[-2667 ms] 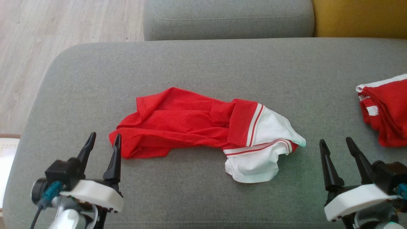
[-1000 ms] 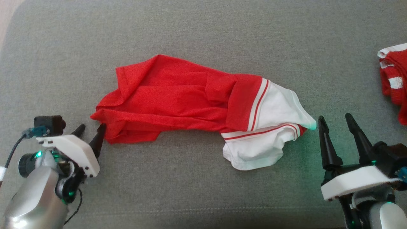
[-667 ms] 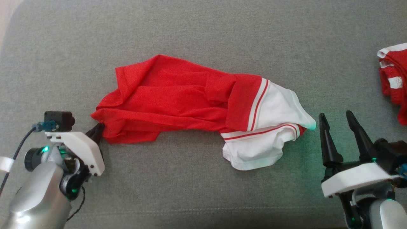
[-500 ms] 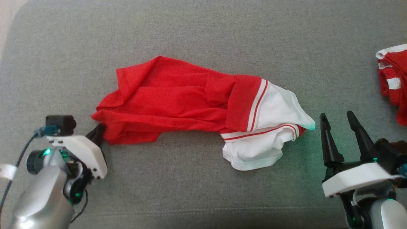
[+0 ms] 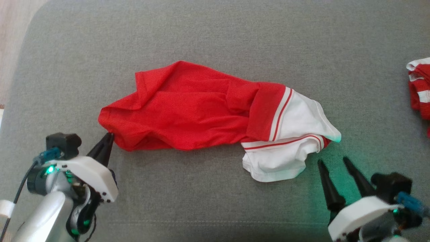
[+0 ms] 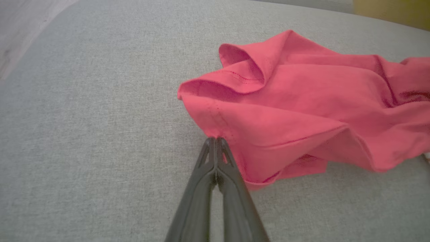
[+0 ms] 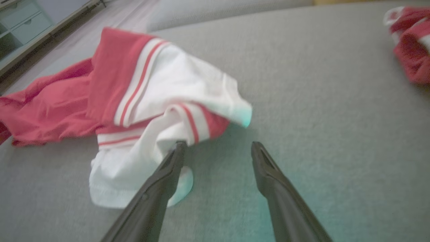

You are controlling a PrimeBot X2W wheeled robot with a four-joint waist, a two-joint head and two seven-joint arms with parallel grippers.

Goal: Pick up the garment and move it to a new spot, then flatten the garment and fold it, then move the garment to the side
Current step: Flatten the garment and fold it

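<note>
**Head view, with both wrist views.** The garment point(image 5: 201, 117), red with a white, red-striped end, lies crumpled across the middle of the grey cushion point(image 5: 215, 37). Its red end points toward 9 o'clock and its white end toward 4 o'clock.

**Step in hand (judged).** This is the pick-up that opens the task. Flattening, folding and setting aside are not yet begun.

**Left arm.** The left gripper point(image 5: 110, 136), at 8 o'clock, has its two fingers pressed together on the hem corner at the garment's red end. In the left wrist view the cloth rises in a small tent to the fingertips, which reads as a pinch on the fabric rather than mere contact. The forearm comes in low from 7 o'clock, with the fingers pointing toward 1 o'clock, close to the cushion.

**Right arm.** The right gripper point(image 5: 332, 160), at 5 o'clock, holds nothing. Its jaws stand wide apart, tips aimed toward 11 o'clock at the white end just beside them. In the right wrist view one finger overlaps the white fold, but whether it touches cannot be told.

**Next move (judged).** The right gripper probably needs to close on the white edge so that both ends lift together. A one-sided lift would likely leave the cloth bunched.

**Surroundings.** A second red-and-white cloth point(image 5: 419, 90) lies at 3 o'clock, well apart.
</note>
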